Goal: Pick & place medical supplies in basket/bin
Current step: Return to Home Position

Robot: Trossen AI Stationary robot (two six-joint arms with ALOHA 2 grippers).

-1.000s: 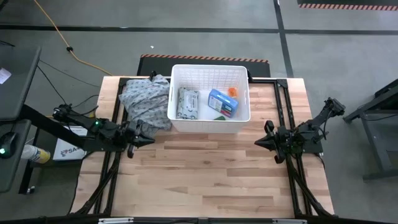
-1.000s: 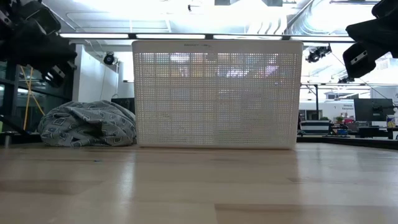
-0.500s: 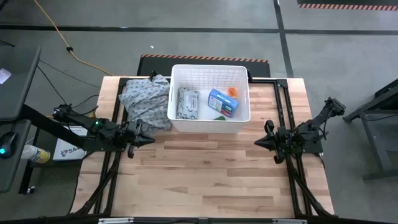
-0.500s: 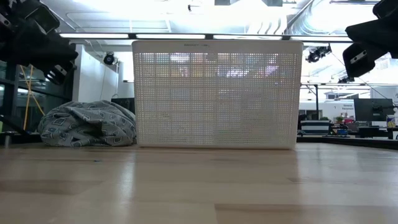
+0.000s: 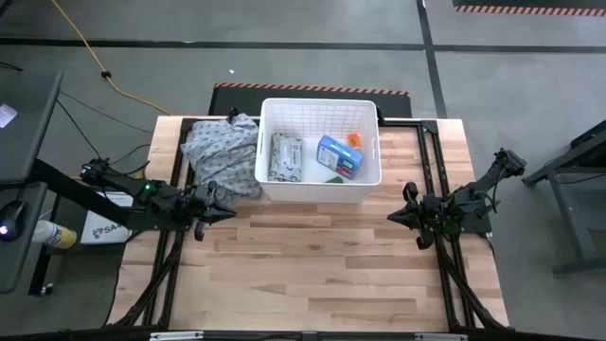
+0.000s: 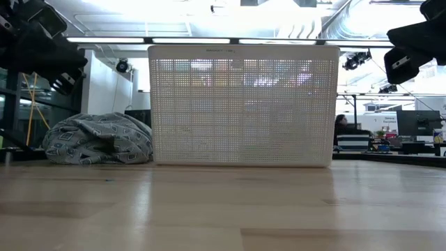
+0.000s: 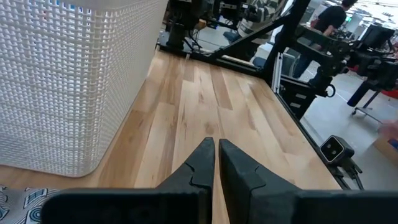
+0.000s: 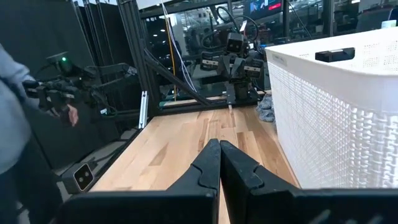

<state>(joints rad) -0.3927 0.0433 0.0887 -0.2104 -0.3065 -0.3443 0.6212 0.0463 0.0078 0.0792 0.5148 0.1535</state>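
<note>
High view: straight down from well above, taking in the whole table. Low view: level at table height, from the edge opposite the basket, facing its long wall. Wrist views: close above the table, aimed toward opposite side edges. Basket shared by all four.

1 basket, 1 cloth, 2 grippers

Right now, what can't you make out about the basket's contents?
- No view shows the white tube; whether it lies under other supplies cannot be told.
- green tube: high view, only a sliver shows beside the blue box.
- orange bottle: high view, just a small patch shows at the blue box's edge; cap unclear.
- wipes pack: high view, print too small to read.
- Low and both wrist views: the basket wall screens everything inside.
</note>
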